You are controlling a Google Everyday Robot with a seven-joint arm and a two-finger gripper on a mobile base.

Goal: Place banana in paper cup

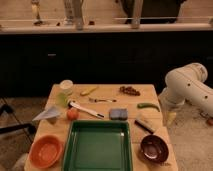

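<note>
The banana (89, 91) is small and yellow and lies on the wooden table (155, 134) towards the back, left of centre. The paper cup (66, 86) stands upright at the table's back left corner, a short way left of the banana. My white arm (186, 85) reaches in from the right. Its gripper (171, 117) hangs just off the table's right edge, pointing down, far from both banana and cup. It is open and holds nothing.
A light green cup (62, 100) stands just in front of the paper cup. Also on the table are a white-handled utensil (85, 109), fork (102, 100), orange fruit (73, 114), blue sponge (118, 114), green pepper (148, 106), brush (145, 122), green tray (97, 145), orange bowl (46, 151) and dark bowl (154, 148).
</note>
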